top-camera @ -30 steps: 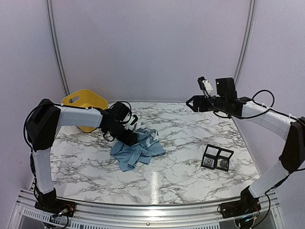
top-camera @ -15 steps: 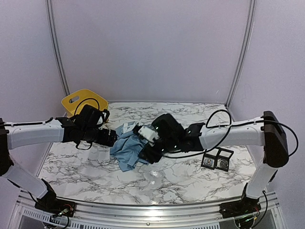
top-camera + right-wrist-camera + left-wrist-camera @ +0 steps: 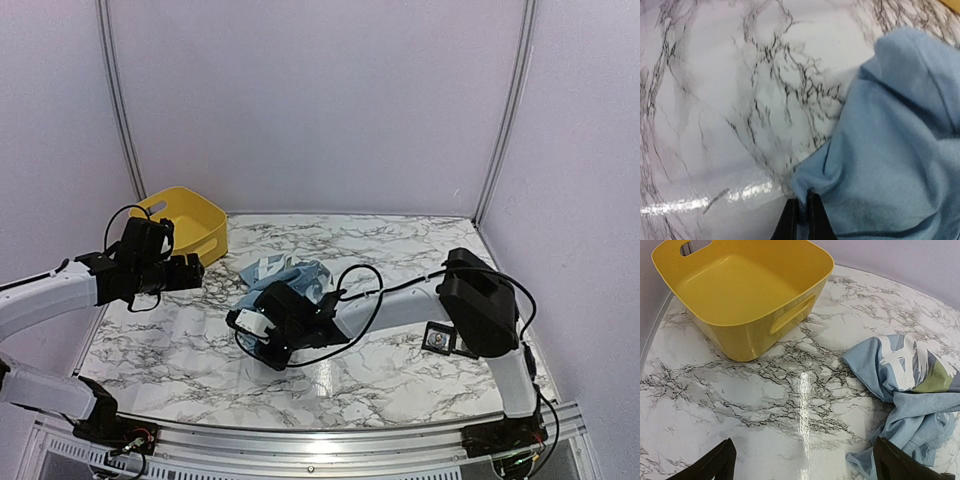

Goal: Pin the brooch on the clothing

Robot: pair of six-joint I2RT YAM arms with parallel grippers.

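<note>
The clothing (image 3: pixel 293 277), a light blue T-shirt with white lettering, lies crumpled on the marble table (image 3: pixel 400 250). My right gripper (image 3: pixel 803 207) is shut on a fold at the edge of the clothing (image 3: pixel 900 150), low over the table; in the top view my right gripper (image 3: pixel 258 345) covers the shirt's near left part. My left gripper (image 3: pixel 805 465) is open and holds nothing, hovering left of the clothing (image 3: pixel 910 385); in the top view my left gripper (image 3: pixel 190 270) is near the tub. The brooch (image 3: pixel 437 340) sits in a black case, mostly hidden by my right arm.
A yellow plastic tub (image 3: pixel 185 222) with handle cut-outs stands at the back left; in the left wrist view the tub (image 3: pixel 740 295) is empty. The right arm's forearm (image 3: pixel 400 300) stretches across the table's middle. Walls close in the table on all far sides.
My right arm swung from the far right down to the clothing's near edge and shut on a fold. My left arm drew back to the left, off the clothing.
</note>
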